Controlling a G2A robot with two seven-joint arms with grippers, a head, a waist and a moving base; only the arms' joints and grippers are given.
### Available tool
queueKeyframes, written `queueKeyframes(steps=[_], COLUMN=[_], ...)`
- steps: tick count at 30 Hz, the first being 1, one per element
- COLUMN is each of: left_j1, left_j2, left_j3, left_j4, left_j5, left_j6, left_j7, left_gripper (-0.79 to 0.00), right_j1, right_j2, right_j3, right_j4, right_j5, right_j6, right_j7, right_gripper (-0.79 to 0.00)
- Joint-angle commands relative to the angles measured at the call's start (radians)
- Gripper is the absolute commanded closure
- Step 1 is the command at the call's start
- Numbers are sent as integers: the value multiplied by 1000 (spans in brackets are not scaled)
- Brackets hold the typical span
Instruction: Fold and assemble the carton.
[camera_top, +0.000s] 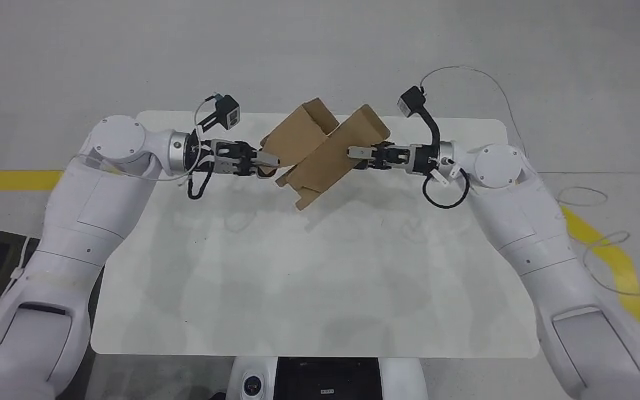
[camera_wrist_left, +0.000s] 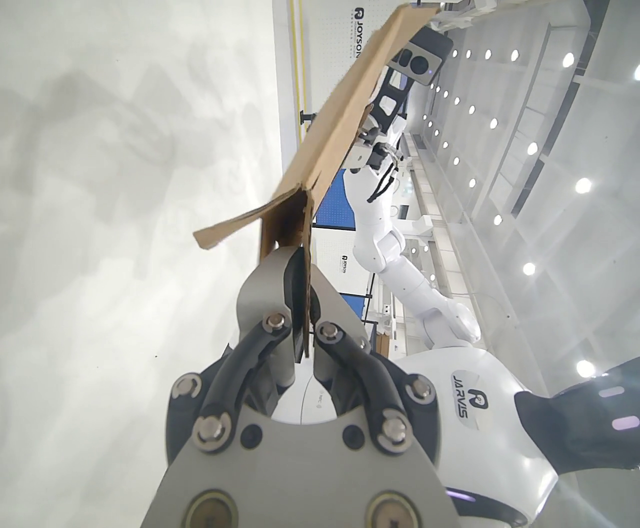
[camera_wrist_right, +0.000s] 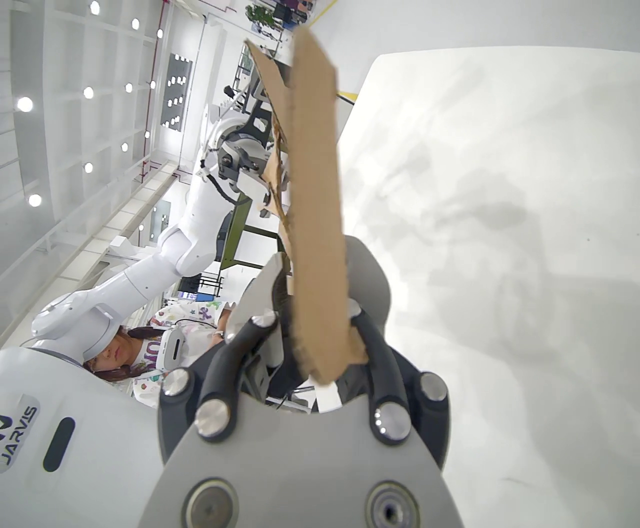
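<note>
A brown cardboard carton (camera_top: 322, 150), partly unfolded with flaps sticking out, hangs in the air above the far middle of the white table (camera_top: 300, 290). My left gripper (camera_top: 268, 158) is shut on a panel at the carton's left side; in the left wrist view the fingers (camera_wrist_left: 260, 285) pinch a thin cardboard edge (camera_wrist_left: 305, 260). My right gripper (camera_top: 352, 153) is partly open at the carton's right side; in the right wrist view a cardboard panel (camera_wrist_right: 315, 200) stands between its fingers (camera_wrist_right: 262, 295). The two arms face each other across the carton.
The table's far edge (camera_top: 300, 112) lies just behind the carton. Grey floor surrounds the table, with a yellow line (camera_top: 30, 180) at the left. A thin cable (camera_top: 480, 75) runs behind the right arm.
</note>
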Motion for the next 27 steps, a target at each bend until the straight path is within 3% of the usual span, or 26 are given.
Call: queueKeyframes(steps=[1, 11, 17, 19, 20, 21, 24, 27], left_j1=[0, 28, 54, 60, 63, 67, 77, 84], left_j2=[4, 24, 30, 32, 33, 33, 37, 41], left_j3=[-15, -60, -67, -67, -67, -65, -65, -69], left_j4=[-15, -116, -170, -186, -196, -207, -231, -244], left_j5=[11, 100, 129, 133, 135, 136, 131, 109], left_j6=[-25, -151, -199, -215, -214, -213, -209, -203], left_j7=[-11, -77, -117, -137, -138, -139, -143, -149], left_gripper=[0, 0, 0, 0, 0, 0, 0, 0], right_j1=[-9, -61, -44, -26, -14, -3, 36, 67], right_j2=[8, 81, 80, 74, 73, 71, 67, 67], right_j3=[25, 204, 162, 109, 86, 58, -21, -80], right_j4=[0, -137, -225, -250, -252, -257, -251, -223], right_j5=[-10, -149, -55, -12, 5, 21, 47, 63], right_j6=[-9, -72, -105, -98, -96, -93, -89, -108], right_j7=[-3, 71, 143, 150, 152, 155, 159, 141], right_gripper=[-785, -785, -785, -640, -480, -379, -296, -289])
